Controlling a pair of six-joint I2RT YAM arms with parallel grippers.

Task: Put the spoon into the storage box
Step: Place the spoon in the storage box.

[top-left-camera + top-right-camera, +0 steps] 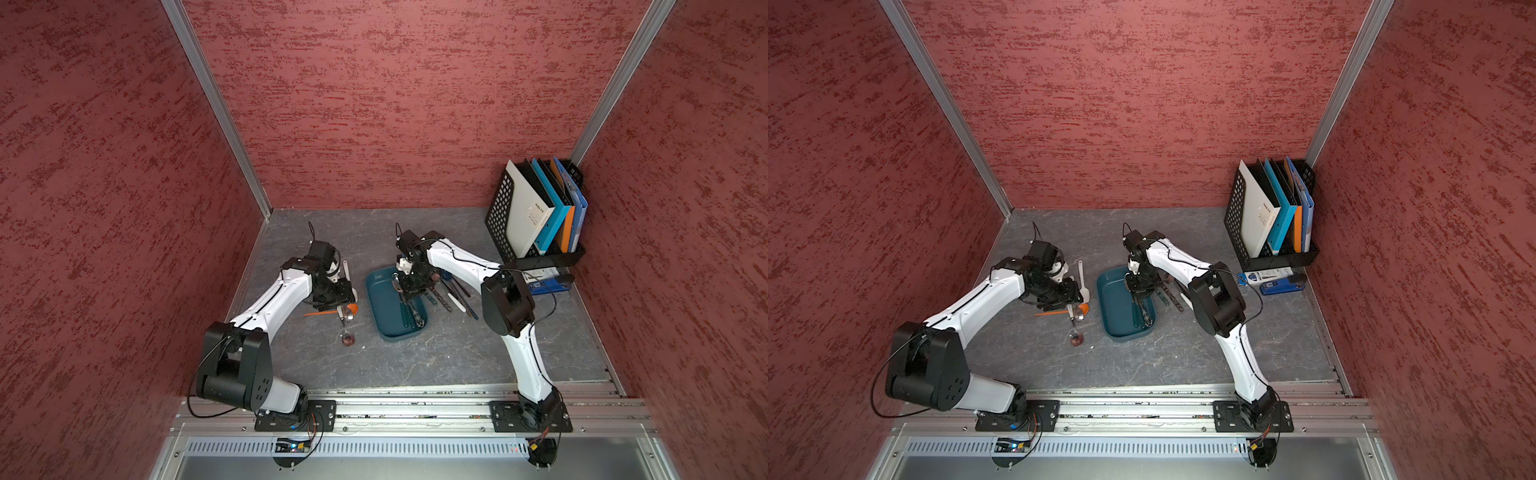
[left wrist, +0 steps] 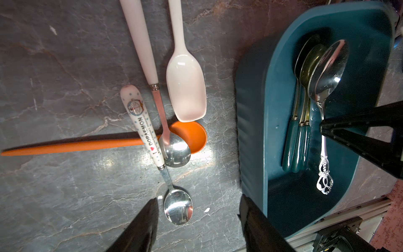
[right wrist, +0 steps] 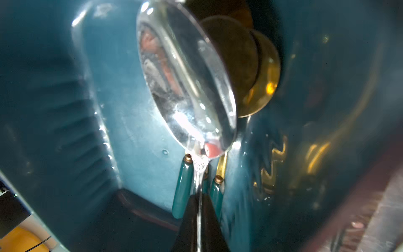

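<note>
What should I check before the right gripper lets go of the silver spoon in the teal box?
1. The right gripper is shut on the handle of the silver spoon: ok.
2. The silver spoon lies within the walls of the storage box: ok.
3. The silver spoon rests on the box floor or on the green-handled spoons: cannot tell.
4. The left gripper is open, empty and over the table, not over the box: ok.
5. No spoons remain outside: not ok; the Doraemon spoon, orange spoon, white spoon and white-handled spoon lie on the table.
</note>
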